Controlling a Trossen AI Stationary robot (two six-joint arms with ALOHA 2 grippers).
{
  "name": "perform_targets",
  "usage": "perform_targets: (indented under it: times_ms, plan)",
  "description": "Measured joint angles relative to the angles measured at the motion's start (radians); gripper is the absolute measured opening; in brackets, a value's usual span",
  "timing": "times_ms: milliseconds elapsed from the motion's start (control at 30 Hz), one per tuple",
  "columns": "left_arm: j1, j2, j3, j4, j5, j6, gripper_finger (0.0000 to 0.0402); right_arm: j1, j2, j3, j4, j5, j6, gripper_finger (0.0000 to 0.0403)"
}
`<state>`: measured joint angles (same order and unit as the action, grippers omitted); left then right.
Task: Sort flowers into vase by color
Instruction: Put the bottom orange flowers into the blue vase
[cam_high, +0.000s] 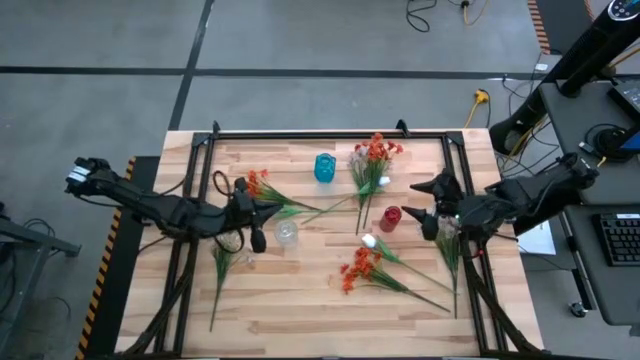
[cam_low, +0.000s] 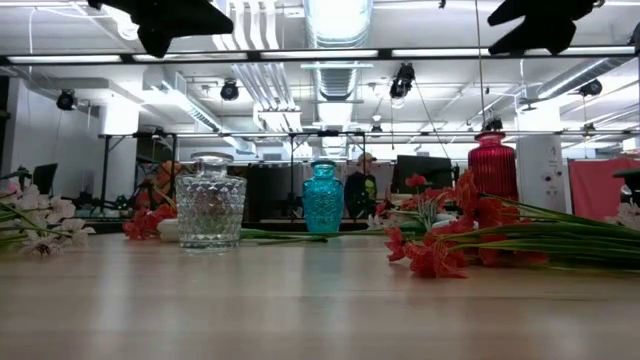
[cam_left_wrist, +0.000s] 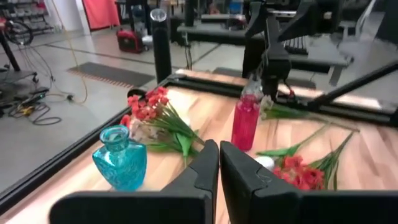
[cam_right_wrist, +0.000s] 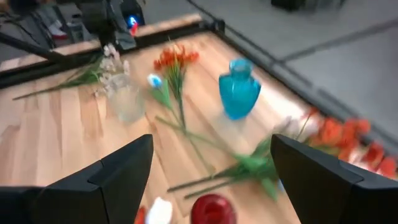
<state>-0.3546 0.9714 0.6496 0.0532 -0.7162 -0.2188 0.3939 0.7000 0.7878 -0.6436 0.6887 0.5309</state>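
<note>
Three vases stand on the table: a clear one (cam_high: 286, 232), a blue one (cam_high: 324, 167) and a red one (cam_high: 390, 217). Flowers lie flat around them: orange sprays (cam_high: 258, 185) (cam_high: 358, 268), a mixed orange and pale bunch (cam_high: 372, 160), a white bud (cam_high: 370, 241), and pale pink sprays (cam_high: 222, 260) (cam_high: 447, 238). My left gripper (cam_high: 268, 213) hovers just left of the clear vase, shut (cam_left_wrist: 219, 168) and empty. My right gripper (cam_high: 418, 200) hangs wide open (cam_right_wrist: 211, 168) just right of the red vase (cam_right_wrist: 211, 210), holding nothing.
A black frame (cam_high: 330, 133) runs along the table's far edge and both sides. Bare wood lies along the near edge (cam_high: 300, 320). In the low view both grippers (cam_low: 170, 25) (cam_low: 530, 20) hang well above the vases. A desk with equipment (cam_high: 600, 120) stands to the right.
</note>
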Motion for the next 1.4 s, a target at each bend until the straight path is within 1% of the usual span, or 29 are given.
perform_targets:
  times_ms: [100,167,267,300,333,400,600,933,1000,1133,1200,1400]
  plan:
    - [0.0,0.03,0.047,-0.063,0.0,0.0,0.0,0.0,0.025,0.019,-0.06,-0.117,0.118,0.0318]
    - [0.0,0.045,0.072,-0.096,0.0,0.0,0.0,0.001,0.046,0.033,-0.105,-0.24,0.177,0.0318]
    - [0.0,0.066,0.096,-0.118,0.0,0.0,0.0,0.023,0.086,0.039,-0.121,-0.452,0.305,0.0314]
    - [0.0,0.07,0.106,-0.125,0.001,0.0,0.0,0.036,0.106,0.038,-0.123,-0.506,0.342,0.0311]
    - [0.0,0.073,0.113,-0.125,0.0,0.005,0.0,0.049,0.13,0.038,-0.124,-0.553,0.373,0.0308]
    - [0.0,0.078,0.124,-0.131,0.0,0.016,0.0,0.079,0.182,0.038,-0.141,-0.61,0.406,0.0302]
    - [0.0,0.088,0.137,-0.136,0.0,0.027,0.0,0.161,0.365,0.038,-0.169,-0.618,0.422,0.029]
    - [0.0,0.091,0.141,-0.139,0.0,0.027,0.0,0.231,0.619,0.04,-0.154,-0.61,0.477,0.029]
    - [0.0,0.091,0.141,-0.135,-0.008,0.037,0.0,0.236,0.656,0.04,-0.136,-0.609,0.484,0.029]
    - [0.0,0.09,0.141,-0.122,-0.061,0.044,0.0,0.249,0.73,0.04,-0.056,-0.6,0.499,0.029]
    - [0.0,0.09,0.141,-0.115,-0.065,0.05,0.0,0.262,0.765,0.053,-0.03,-0.599,0.498,0.029]
    - [0.0,0.093,0.141,-0.115,-0.065,0.069,0.0,0.296,0.871,0.151,-0.058,-0.504,0.492,0.029]
